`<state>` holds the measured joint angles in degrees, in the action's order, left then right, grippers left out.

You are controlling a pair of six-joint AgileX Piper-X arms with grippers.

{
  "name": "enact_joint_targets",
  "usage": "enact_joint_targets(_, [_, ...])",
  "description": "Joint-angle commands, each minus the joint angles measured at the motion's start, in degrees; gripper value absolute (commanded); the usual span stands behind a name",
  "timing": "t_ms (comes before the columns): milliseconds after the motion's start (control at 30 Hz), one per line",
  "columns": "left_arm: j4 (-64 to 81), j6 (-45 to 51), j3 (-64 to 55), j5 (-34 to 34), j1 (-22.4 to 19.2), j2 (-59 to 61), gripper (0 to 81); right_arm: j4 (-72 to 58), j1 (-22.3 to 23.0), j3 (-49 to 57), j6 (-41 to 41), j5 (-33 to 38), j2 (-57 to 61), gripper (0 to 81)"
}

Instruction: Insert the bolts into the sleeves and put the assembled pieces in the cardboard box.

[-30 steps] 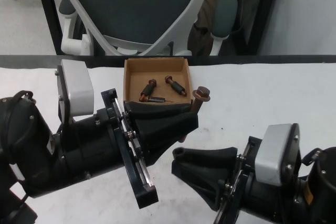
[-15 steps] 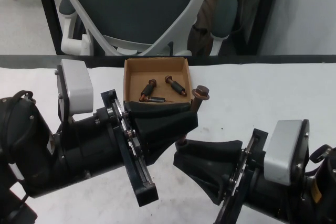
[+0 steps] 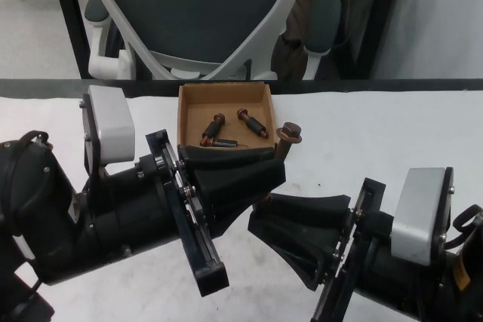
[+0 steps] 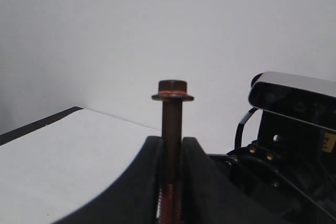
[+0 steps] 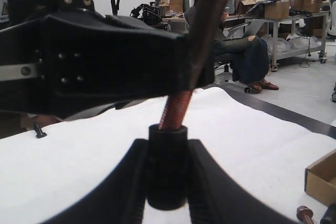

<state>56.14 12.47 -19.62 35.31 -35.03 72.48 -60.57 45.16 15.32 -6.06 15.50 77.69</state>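
Note:
My left gripper (image 3: 276,162) (image 4: 171,148) is shut on a rusty brown bolt (image 3: 287,135) (image 4: 172,109), head up, just in front of the cardboard box (image 3: 223,87). My right gripper (image 3: 262,218) (image 5: 167,153) is shut on a black sleeve (image 5: 167,167) directly under that bolt. The bolt's threaded end (image 5: 176,109) meets the top of the sleeve. How deep it sits I cannot tell. Two assembled pieces (image 3: 253,123) lie inside the box.
An office chair (image 3: 204,13) stands beyond the bench's far edge. In the right wrist view a small dark bolt (image 5: 37,129) lies on the white bench, and the box's corner (image 5: 321,176) shows with another bolt (image 5: 305,214) in front of it.
My right arm has moved up and toward the left gripper, bringing the sleeve under the bolt's threaded end. The left arm has stayed put with the bolt.

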Motion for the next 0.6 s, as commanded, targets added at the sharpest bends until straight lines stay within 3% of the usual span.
enact_joint_targets(0, [0.64, 0.05, 0.04, -0.50, -0.18, -0.06, 0.8, -1.94, -0.09, -0.02, -0.38, 0.28, -0.73, 0.2])
enact_joint_targets(567, [0.07, 9.90, 0.04, -8.89, -0.18, -0.06, 0.8, -6.30, -0.09, -0.02, -0.38, 0.77, -0.73, 0.2])
